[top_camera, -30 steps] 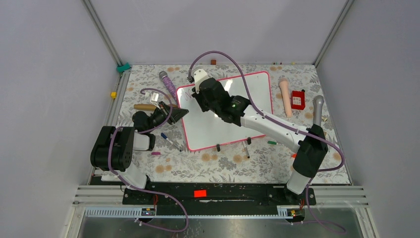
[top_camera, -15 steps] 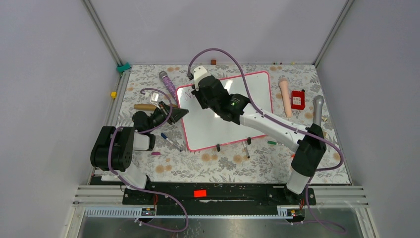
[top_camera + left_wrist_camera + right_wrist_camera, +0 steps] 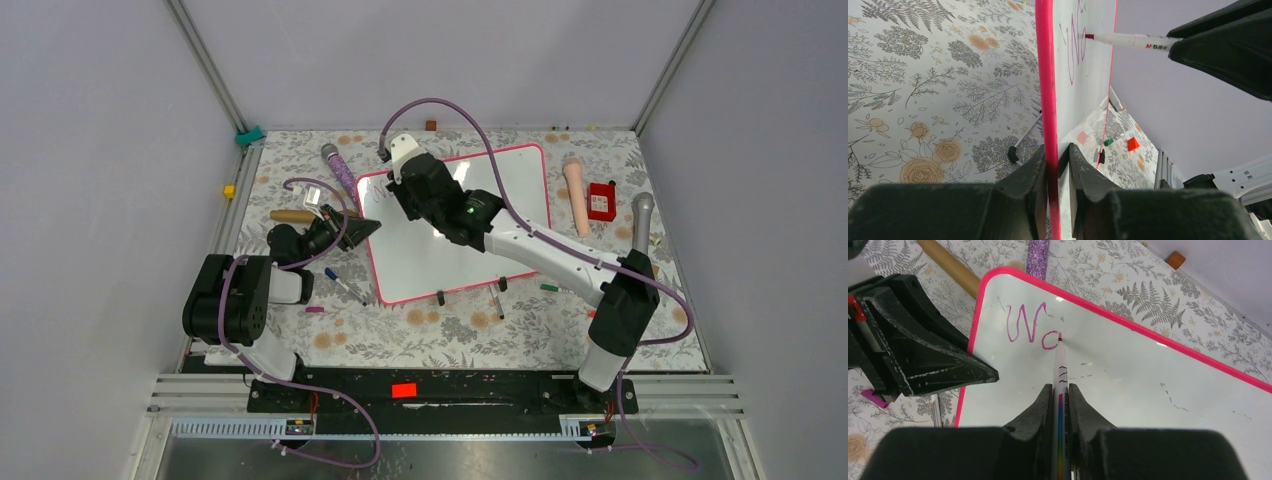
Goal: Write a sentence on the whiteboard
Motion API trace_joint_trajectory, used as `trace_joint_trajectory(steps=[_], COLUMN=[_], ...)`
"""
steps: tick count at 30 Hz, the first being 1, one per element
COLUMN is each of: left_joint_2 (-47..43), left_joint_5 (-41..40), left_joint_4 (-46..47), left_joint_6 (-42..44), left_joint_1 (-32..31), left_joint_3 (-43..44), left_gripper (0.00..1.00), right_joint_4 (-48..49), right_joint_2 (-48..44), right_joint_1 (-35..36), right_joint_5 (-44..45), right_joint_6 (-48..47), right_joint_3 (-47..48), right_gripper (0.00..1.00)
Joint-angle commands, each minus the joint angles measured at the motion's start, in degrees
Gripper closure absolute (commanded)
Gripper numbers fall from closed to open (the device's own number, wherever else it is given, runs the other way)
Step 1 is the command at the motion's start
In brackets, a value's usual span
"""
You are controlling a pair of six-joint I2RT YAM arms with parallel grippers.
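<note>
Right gripper [image 3: 1055, 392]: my jaws are clamped on the marker [image 3: 1060, 365], and its barrel runs straight out between my fingers.
Marker: its tip touches the whiteboard [image 3: 1138, 390] at the upper end of a half-made second letter.
The sentence [image 3: 1029, 326]: only a pink "W" and the open curve of the next letter are there, near the corner beside my left gripper [image 3: 1054, 159].
Left gripper: my jaws pinch the board's pink frame at its left edge, steadying it over the floral cloth [image 3: 923, 90].
Step in hand: I judge this the second letter of the first word, with nearly all the writing left.
Next move: I should close the curve with a short downstroke under light, even pressure. Then I shift right for the next letter, and my left grip must not slip.
</note>
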Motion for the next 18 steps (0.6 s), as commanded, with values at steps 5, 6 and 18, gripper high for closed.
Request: trace_joint_trajectory(steps=[5, 6, 18], left_joint_2=[-1.19, -1.2, -1.0], left_joint_5=[0.89, 0.82, 0.86], left_joint_4=[2.53, 2.53, 2.53], left_joint_6=[4.49, 4.49, 4.49], left_joint_1=[-0.86, -0.79, -0.81], left_joint_3=[0.11, 0.11, 0.11], left_gripper=[1.0, 1.0, 1.0], right_joint_4=[-0.54, -0.56, -0.55], right_joint_2=[-4.02, -4.27, -8.3], right_joint_1=[-0.26, -0.26, -0.26], right_joint_5=[1.11, 1.18, -1.24], right_joint_6=[0.41, 0.48, 0.7], right_joint_3=[-4.38, -4.71, -3.23], right_gripper=[1.0, 1.0, 1.0])
